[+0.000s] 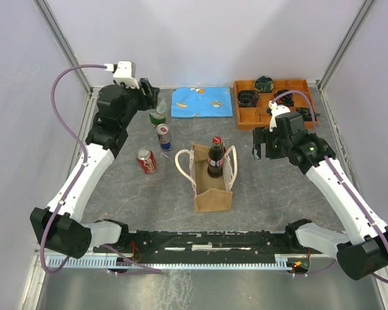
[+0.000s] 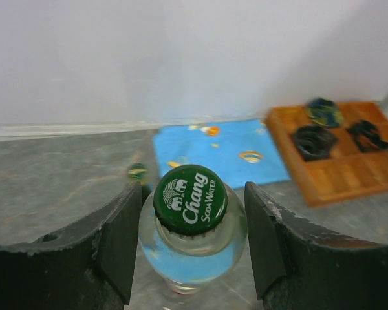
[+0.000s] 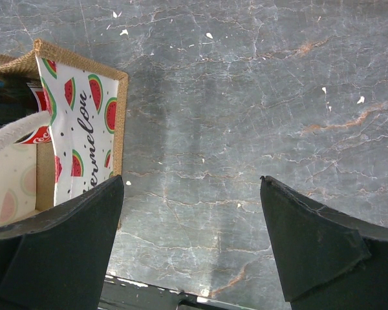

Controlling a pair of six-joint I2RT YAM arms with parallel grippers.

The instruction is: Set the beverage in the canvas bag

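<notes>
A clear soda-water bottle with a green cap [image 2: 190, 199] is held in the air at the back left [image 1: 157, 115]. My left gripper [image 2: 191, 191] is closed on it, one finger on each side of the bottle's shoulder; it also shows in the top view [image 1: 151, 94]. The tan canvas bag [image 1: 213, 191] with cream handles stands mid-table, with a dark cola bottle [image 1: 215, 157] upright inside. My right gripper [image 1: 260, 147] is open and empty over bare table right of the bag [image 3: 84, 123]; its jaws stand wide apart in the right wrist view [image 3: 191, 178].
A blue-silver can [image 1: 163, 137] stands just in front of the soda bottle, and a red can [image 1: 147, 161] lies nearer, left of the bag. A blue cloth [image 1: 202, 102] lies at the back. An orange compartment tray [image 1: 250, 116] with dark items sits back right.
</notes>
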